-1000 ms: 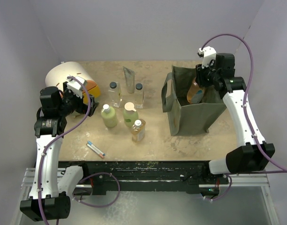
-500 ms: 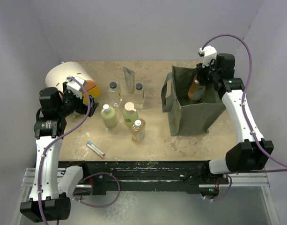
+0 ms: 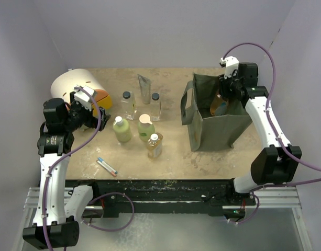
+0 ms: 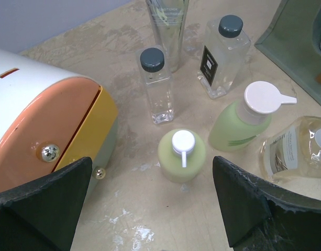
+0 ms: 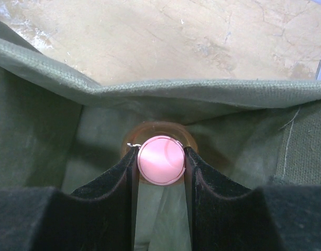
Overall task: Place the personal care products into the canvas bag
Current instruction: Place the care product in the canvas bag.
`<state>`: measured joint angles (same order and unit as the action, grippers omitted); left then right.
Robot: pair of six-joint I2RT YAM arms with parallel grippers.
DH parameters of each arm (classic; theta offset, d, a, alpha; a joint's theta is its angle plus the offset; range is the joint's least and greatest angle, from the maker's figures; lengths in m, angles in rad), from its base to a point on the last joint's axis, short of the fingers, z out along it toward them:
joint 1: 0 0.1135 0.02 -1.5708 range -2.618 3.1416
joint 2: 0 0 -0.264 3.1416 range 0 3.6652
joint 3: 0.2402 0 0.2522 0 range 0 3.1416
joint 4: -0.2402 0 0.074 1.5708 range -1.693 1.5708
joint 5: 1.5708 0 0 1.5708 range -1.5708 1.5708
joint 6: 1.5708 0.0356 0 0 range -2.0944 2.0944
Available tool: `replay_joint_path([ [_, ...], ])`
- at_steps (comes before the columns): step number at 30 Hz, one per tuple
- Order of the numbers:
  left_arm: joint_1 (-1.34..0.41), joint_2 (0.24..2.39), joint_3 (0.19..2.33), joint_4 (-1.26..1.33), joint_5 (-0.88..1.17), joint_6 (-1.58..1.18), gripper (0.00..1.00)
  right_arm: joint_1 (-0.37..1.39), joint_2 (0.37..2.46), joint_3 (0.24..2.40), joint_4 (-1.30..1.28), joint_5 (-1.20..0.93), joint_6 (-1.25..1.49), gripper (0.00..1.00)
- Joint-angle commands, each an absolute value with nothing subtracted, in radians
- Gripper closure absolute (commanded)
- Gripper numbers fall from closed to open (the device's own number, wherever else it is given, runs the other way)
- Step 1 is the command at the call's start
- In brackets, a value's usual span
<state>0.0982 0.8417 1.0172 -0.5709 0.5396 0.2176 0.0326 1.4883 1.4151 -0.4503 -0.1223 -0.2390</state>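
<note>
The right claw (image 5: 159, 157) is clamped narrowly on the pink cap of the orange bottle (image 3: 219, 105), held upright inside the canvas bag (image 3: 212, 130) (near its far wall). The left claw (image 4: 151, 172) gapes wide, holding nothing, well left of the bag, above the other bottles (image 3: 144, 127) and the tube (image 3: 144, 88) on the surface (image 3: 176, 157).

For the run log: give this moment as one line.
right gripper: shut on orange bottle inside canvas bag | left gripper: open, empty | silver tube: on table
</note>
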Motion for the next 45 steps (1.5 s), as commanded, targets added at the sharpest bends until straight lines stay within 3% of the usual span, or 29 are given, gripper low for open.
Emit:
replay_joint_path([
  [1,0.104,0.826,1.041,-0.555,0.567,0.212,0.01,0.023,1.468,1.451,-0.287,-0.124,-0.264,1.00],
  [7,0.104,0.824,1.040,-0.557,0.572,0.215,0.01,0.021,1.496,1.439,-0.288,-0.130,-0.277,1.00],
  [19,0.104,0.821,1.037,-0.557,0.584,0.215,0.01,0.021,1.521,1.393,-0.290,-0.125,-0.293,0.83],
  [26,0.105,0.819,1.036,-0.557,0.587,0.217,0.01,0.021,1.520,1.378,-0.297,-0.114,-0.293,0.70],
  [29,0.104,0.818,1.035,-0.558,0.588,0.217,0.01,0.021,1.517,1.394,-0.312,-0.120,-0.293,0.55],
  [32,0.104,0.815,1.034,-0.557,0.589,0.219,0.01,0.021,1.516,1.420,-0.340,-0.121,-0.294,0.49],
  [35,0.104,0.814,1.032,-0.558,0.589,0.220,0.01,0.021,1.513,1.446,-0.360,-0.126,-0.310,0.36],
  [45,0.104,0.817,1.032,-0.555,0.597,0.212,0.01,0.023,1.490,1.516,-0.425,-0.161,-0.311,0.24],
])
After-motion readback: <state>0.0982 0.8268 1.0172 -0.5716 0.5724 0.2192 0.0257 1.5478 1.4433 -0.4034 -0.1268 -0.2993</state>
